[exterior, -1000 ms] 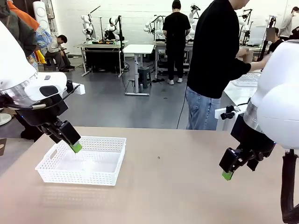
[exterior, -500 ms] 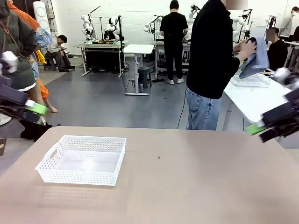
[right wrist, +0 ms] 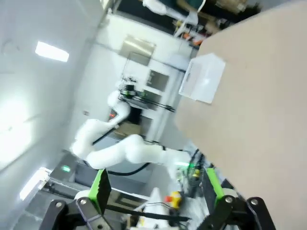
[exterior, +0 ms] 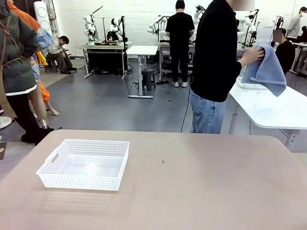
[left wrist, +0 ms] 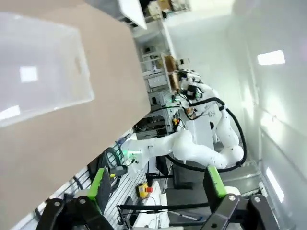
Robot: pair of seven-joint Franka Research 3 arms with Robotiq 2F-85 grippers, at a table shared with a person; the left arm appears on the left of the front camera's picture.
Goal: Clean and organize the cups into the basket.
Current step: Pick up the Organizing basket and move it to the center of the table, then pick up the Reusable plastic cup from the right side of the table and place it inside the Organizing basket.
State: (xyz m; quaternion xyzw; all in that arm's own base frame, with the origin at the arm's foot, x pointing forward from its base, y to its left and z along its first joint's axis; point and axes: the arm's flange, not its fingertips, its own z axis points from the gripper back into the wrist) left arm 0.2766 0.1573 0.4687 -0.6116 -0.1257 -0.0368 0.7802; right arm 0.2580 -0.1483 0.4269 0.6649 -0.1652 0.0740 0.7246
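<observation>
Both arms have swung up and clear of the table since a second ago, when they hung over its two ends, and the person at the far side has lifted a blue cloth in one hand over the white side table at the right of the frame. I read that as the person just handling a cloth at another table, with my arms still moving. The basket sits empty at the lower left of the front view, square on the table. For the pincers I go by the wrist views: the left pincer has its jaws spread wide on nothing, with the basket a blur at upper left; the right pincer is likewise spread and empty, with the basket small at upper right.
</observation>
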